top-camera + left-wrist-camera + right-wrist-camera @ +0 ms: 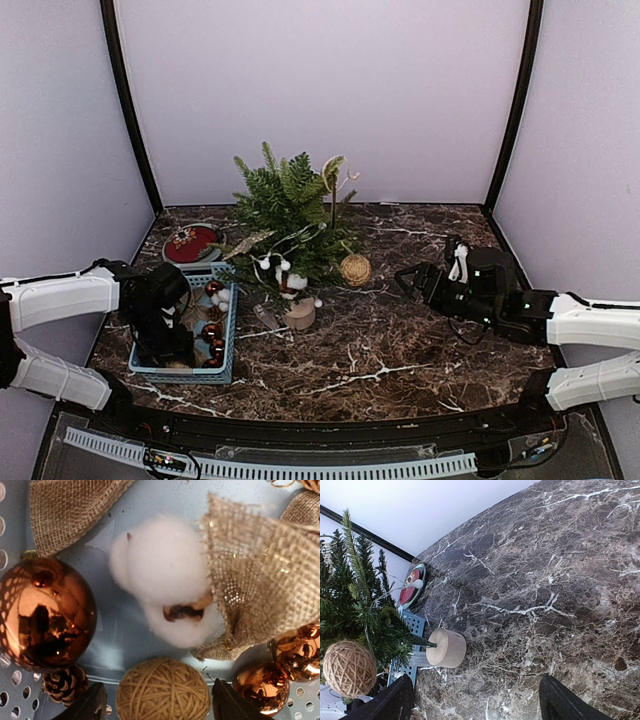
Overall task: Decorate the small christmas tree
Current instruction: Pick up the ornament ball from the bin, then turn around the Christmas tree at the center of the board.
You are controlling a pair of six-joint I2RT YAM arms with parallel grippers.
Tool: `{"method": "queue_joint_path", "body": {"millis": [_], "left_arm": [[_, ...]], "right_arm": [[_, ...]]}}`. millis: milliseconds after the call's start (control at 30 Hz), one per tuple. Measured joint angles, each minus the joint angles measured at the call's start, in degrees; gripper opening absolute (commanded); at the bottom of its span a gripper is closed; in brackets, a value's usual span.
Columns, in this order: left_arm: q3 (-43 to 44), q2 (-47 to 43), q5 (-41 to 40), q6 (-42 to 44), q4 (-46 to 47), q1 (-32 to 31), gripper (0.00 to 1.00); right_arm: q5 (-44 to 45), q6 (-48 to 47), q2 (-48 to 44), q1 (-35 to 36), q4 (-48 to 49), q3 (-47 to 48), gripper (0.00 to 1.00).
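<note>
The small christmas tree (290, 215) stands left of the table's middle, toward the far edge, next to the basket (232, 335) by the near left corner. The left gripper (158, 700) hangs wide open in the basket, straddling the twine ball (162, 687). Dropping straight down and closing gently should keep it off the pine cone (62, 682). The right gripper (477, 700) is wide open and empty.

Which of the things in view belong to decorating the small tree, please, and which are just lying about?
Job: small christmas tree; blue basket holding copper bauble, cotton puff, twine ball, pine cone, burlap ribbon; twine ball hanging on the tree; left tool, open over the basket.
Lying about, apparently: red dish behind the basket; right tool, open and empty.
</note>
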Motion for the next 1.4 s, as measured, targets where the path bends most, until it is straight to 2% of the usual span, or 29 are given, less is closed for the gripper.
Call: {"method": "queue_joint_path", "body": {"millis": [100, 233, 300, 467, 600, 867, 1133, 1400], "left_arm": [[-0.1, 0.9, 0.9, 0.7, -0.1, 0.0, 0.51], [0.0, 1.5, 0.9, 1.3, -0.2, 0.0, 0.42], [0.3, 1.5, 0.8, 1.4, -0.3, 0.0, 0.41], [2.6, 0.7, -0.1, 1.4, -1.1, 0.0, 0.4], [6.2, -2.7, -2.6, 1.4, -2.0, 0.0, 0.4], [10.6, -12.3, -7.6, 1.6, -1.0, 0.0, 0.41], [10.6, -14.7, -8.8, 3.7, 2.7, 0.0, 0.42], [11.5, -18.3, -9.2, 5.1, 5.4, 0.0, 0.42]], "right_arm": [[0.0, 0.0, -0.3, 0.0, -0.1, -0.1, 0.89], [0.0, 0.0, -0.8, 0.0, 0.3, -0.5, 0.89], [-0.3, 0.0, -0.8, 0.0, 1.2, -1.5, 0.89], [-2.1, 1.0, 1.8, -0.3, 5.0, -3.6, 0.8], [-4.6, 1.9, 7.6, -0.6, 9.3, -4.0, 0.73], [-9.3, 2.9, 20.9, -0.7, 18.3, -3.1, 0.65], [-15.4, 5.2, 34.8, -0.7, 27.6, 3.1, 0.6], [-19.0, 7.2, 45.7, 0.2, 32.2, 11.1, 0.55]]}}
